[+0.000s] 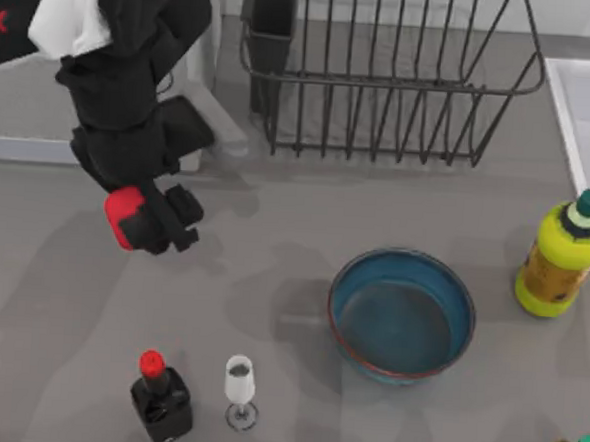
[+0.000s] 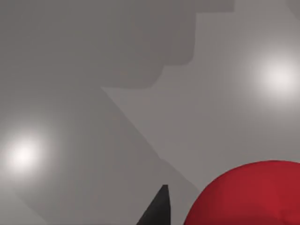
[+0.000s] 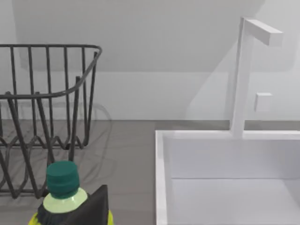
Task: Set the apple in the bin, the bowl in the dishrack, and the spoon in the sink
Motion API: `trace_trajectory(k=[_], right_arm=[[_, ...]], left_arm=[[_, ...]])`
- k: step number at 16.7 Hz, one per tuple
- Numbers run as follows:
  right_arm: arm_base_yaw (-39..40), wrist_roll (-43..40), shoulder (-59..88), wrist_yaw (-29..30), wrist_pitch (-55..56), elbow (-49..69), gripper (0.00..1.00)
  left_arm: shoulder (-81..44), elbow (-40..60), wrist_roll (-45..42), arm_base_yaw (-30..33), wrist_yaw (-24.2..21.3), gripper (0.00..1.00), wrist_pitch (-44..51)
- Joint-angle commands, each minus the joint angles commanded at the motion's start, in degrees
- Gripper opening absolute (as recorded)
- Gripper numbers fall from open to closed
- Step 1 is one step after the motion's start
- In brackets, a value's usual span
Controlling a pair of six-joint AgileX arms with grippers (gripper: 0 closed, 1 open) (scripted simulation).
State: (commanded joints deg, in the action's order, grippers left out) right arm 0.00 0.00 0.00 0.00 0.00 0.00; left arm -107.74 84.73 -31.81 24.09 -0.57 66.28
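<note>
Our left gripper (image 1: pixel 147 222) reaching down over the table's left, fingers clamped around the apple (image 1: pixel 123 214), bowl (image 1: pixel 402 313) well right.

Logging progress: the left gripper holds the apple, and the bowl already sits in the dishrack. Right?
Not quite. The left gripper does hold the apple, but the bowl is not in the dishrack; the top view shows it on the table in front of it.
</note>
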Motion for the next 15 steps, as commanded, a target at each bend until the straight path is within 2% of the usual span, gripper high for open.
trace_trajectory(k=[3,7,11,15], right_arm=[[0.00,0.00,0.00,0.00,0.00,0.00,1.00],[0.00,0.00,0.00,0.00,0.00,0.00,1.00],[0.00,0.00,0.00,0.00,0.00,0.00,1.00],[0.00,0.00,0.00,0.00,0.00,0.00,1.00]], left_arm=[[1.27,-0.11,-3.14,-0.86,-0.20,0.00,0.79],[6.05,-0.82,-15.99,-4.56,-0.85,0.00,3.42],[12.47,-2.46,-38.40,-10.43,-1.39,0.00,6.98],[18.52,-5.19,-67.16,-17.33,-1.19,0.00,10.85]])
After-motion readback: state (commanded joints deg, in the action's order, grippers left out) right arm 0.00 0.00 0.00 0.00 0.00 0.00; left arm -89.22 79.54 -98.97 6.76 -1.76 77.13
